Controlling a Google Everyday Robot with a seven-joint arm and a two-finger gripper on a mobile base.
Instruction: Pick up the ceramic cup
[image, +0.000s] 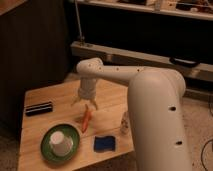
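Nearest, at the front left of the wooden table (35, 145), the green plate (46, 148) holds the ceramic cup (61, 142). The cup sits inside the plate's rim, about in the centre. It is a small, plain white tapered cup with no handle showing, and I cannot tell whether its mouth faces up or down. Just right of the plate lies a blue sponge (104, 143), apart from it. The thick white arm (157, 115) fills the right foreground.

Further back, an orange carrot (86, 120) lies between the plate and the tool. A small pale bottle (124, 122) stands right of the carrot, close against the arm.

Above the carrot's far end hangs the tool (85, 104), pointing down with its fingers spread and nothing between them. It is well apart from the cup, behind it and to the right. A black block (39, 108) lies near the table's left edge, and dark shelving stands beyond.

As a judgement, the cup is light and rigid but glazed, so it is slippery and would chip if dropped. The plate under it may slide or rock. The best hold is probably across the side wall from above, fingers either side of the taper, closing gently and lifting straight up, clear of the rim.
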